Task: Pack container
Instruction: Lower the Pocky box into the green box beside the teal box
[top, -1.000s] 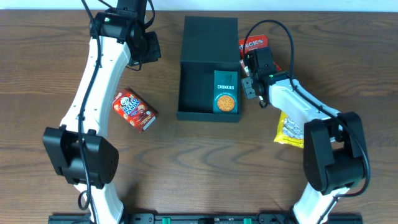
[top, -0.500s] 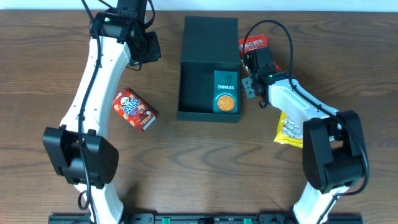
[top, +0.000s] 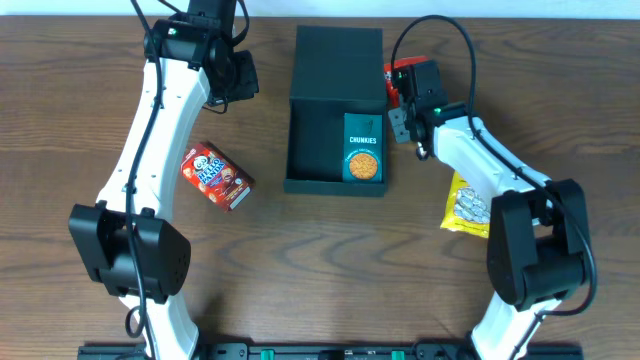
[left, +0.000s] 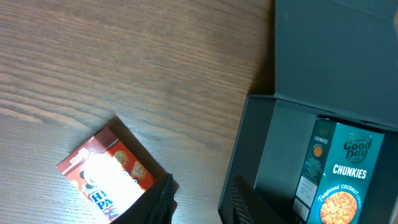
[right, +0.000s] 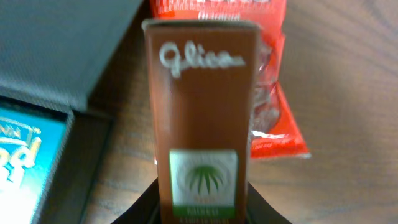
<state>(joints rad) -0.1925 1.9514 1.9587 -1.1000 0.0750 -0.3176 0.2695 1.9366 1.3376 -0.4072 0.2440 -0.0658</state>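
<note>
The container (top: 333, 100), a dark teal-green square box, lies open mid-table with its lid flap folded back; the left wrist view catches its near wall (left: 245, 155) and the right wrist view its lid (right: 56, 43). A teal Chunkies carton (top: 362, 148) lies in its right side. My right gripper (right: 202, 208) is shut on a brown Glico box (right: 202, 112) held upright, just right of the container. In the overhead view the right gripper (top: 404, 105) hides that box. My left gripper (left: 199, 205) hangs open and empty over the wood between a red biscuit box (left: 106, 180) and the container.
A red snack bag (right: 270, 93) lies on the table behind the Glico box, also seen at the container's back right corner (top: 394, 72). A yellow snack bag (top: 467, 205) lies at the right, under the right arm. The red biscuit box (top: 216, 176) sits left of the container.
The right gripper has closed on the brown Glico box and shifted a little toward the far side of the table. The left arm has not moved.
</note>
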